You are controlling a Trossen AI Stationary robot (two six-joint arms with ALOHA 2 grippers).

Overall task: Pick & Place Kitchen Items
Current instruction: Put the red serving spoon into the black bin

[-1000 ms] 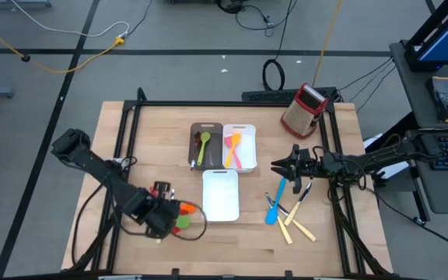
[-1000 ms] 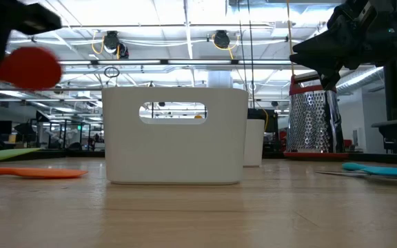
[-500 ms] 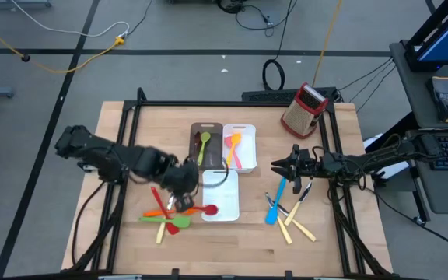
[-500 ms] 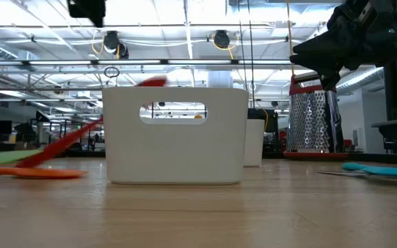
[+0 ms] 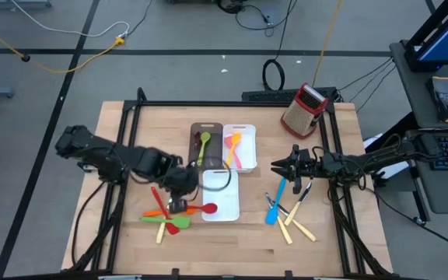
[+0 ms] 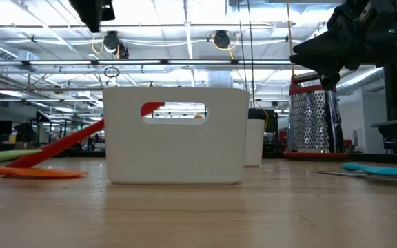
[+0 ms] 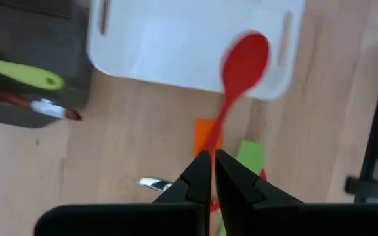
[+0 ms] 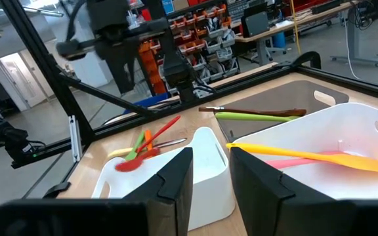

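A red spoon (image 5: 201,208) lies free. Its head (image 7: 245,58) is above the near white tray (image 5: 222,183), its handle (image 6: 64,143) slants over the tray's left rim, and its end rests on the table. My left gripper (image 5: 180,204) hangs above that handle, left of the tray, pointing down. Its fingers (image 7: 199,176) are almost together with nothing between them. It also shows high up in the low view (image 6: 94,10). My right gripper (image 5: 274,167) waits level and open, right of the trays; its own wrist view (image 8: 210,174) shows nothing between its fingers.
Green and orange utensils (image 5: 164,219) lie on the table under the red spoon's handle. A blue spatula (image 5: 274,206) and cream-handled knives (image 5: 295,227) lie at the right. The dark tray (image 5: 206,132) and the far white tray (image 5: 243,131) hold utensils. A grater (image 5: 302,109) stands at the back right.
My left gripper has risen from the near left of the table and swung right toward the near white tray, carrying the red spoon. It has let the spoon go. The spoon's head is now above the tray, and its handle has come to lean over the rim.
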